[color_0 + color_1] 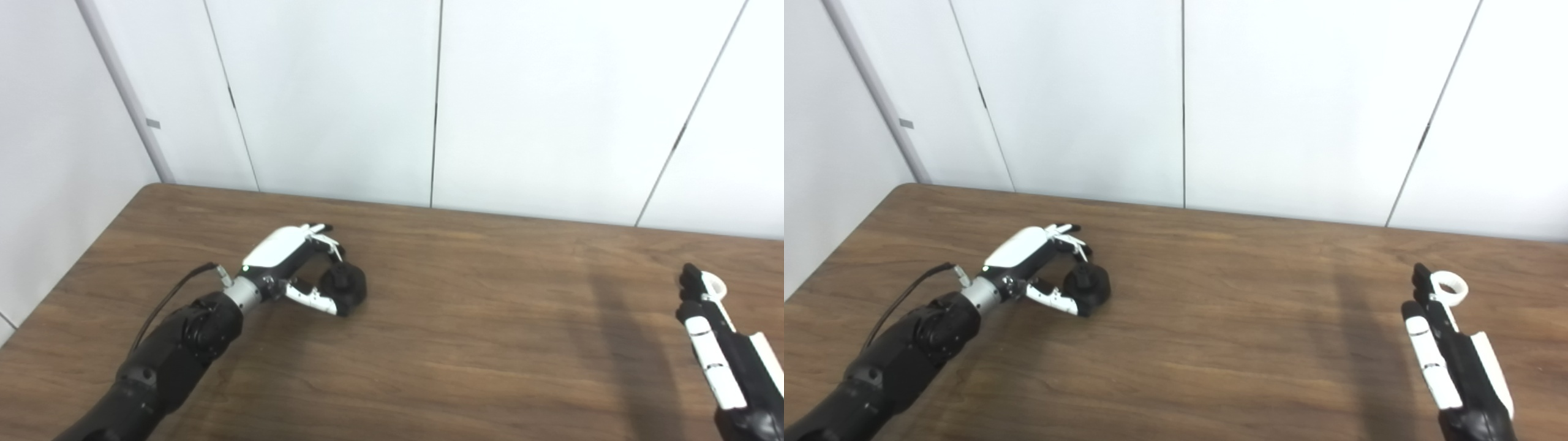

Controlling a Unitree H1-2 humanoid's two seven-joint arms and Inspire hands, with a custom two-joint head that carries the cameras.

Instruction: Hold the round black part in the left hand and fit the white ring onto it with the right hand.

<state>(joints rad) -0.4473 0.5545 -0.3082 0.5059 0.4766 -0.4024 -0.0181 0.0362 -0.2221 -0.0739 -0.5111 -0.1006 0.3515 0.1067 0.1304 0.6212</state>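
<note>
Two robot hands are over a brown wooden desk (465,343). On the left side, the left hand (294,263) curls its fingers (321,236) and thumb around the round black part (344,286). The black part sits on the desk and the hand wraps it from both sides, so it looks like the hand is gripping it. Far away on the right side, the right hand (1442,343) has its fingers stretched out long and straight. It holds nothing. The white ring (1450,286) lies flat on the desk just past the tips of those fingers, right beside them. I cannot tell if the fingers touch the ring. White wall panels (331,98) stand behind the desk.
</note>
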